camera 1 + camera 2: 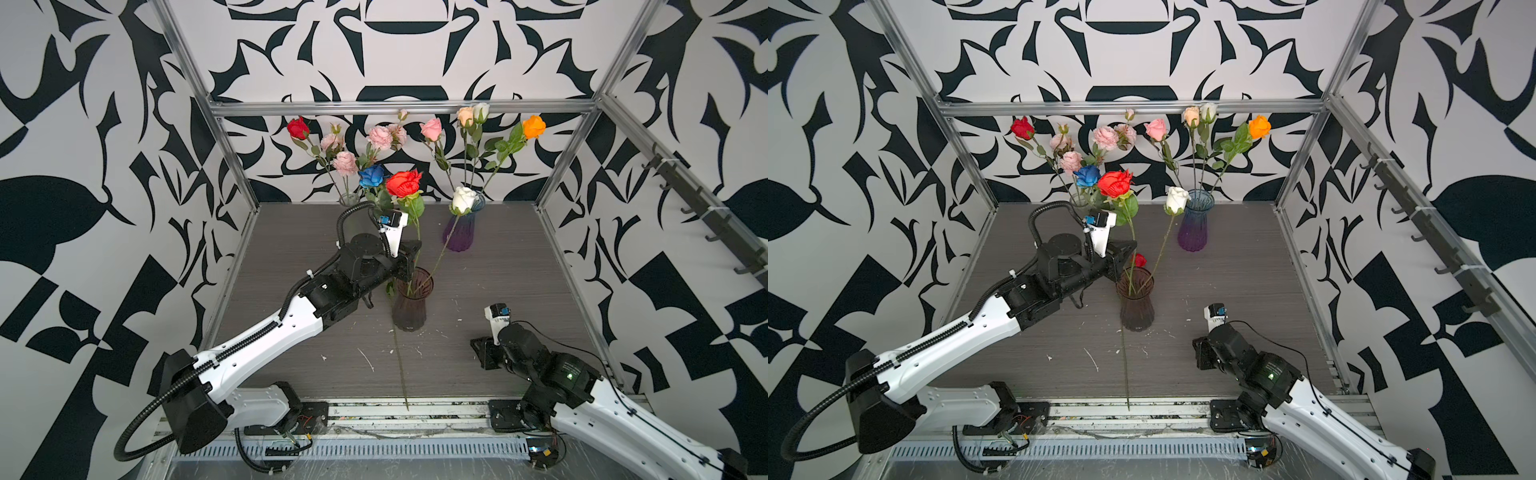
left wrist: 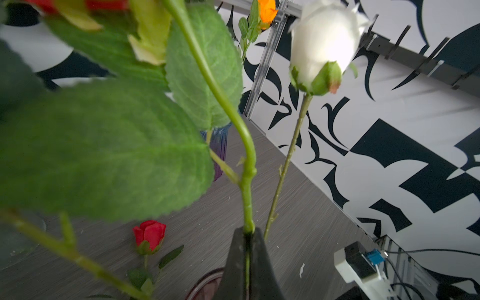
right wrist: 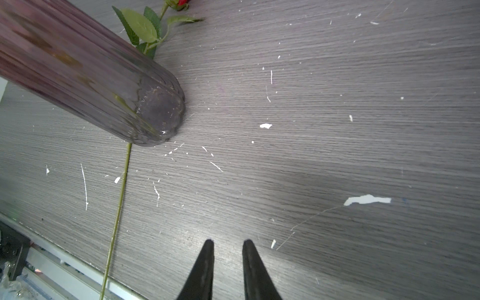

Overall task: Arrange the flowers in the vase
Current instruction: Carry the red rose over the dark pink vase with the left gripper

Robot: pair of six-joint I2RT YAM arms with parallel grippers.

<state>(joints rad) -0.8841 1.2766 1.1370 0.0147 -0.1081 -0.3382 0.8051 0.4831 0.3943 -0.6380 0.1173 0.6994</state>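
Note:
My left gripper [image 1: 413, 259] is shut on the green stem of a red rose [image 1: 404, 183], just above the mouth of the dark ribbed vase [image 1: 411, 307]. The stem [image 2: 246, 181] runs between the closed fingers and down into the vase. A white rose [image 1: 463, 199] leans in the same vase. Another red rose [image 2: 150, 233] lies flat on the table behind the vase, its long stem [image 3: 118, 207] passing the vase's base to the front edge. Low at the front right, my right gripper [image 3: 228, 242] hangs over bare table, jaws slightly apart and holding nothing.
A clear vase [image 1: 349, 199] at the back left holds pink blooms, a red rose and a blue rose [image 1: 371, 176]. A blue-purple vase [image 1: 461, 232] at the back holds pink, peach, white and orange roses. Metal frame posts and patterned walls enclose the table.

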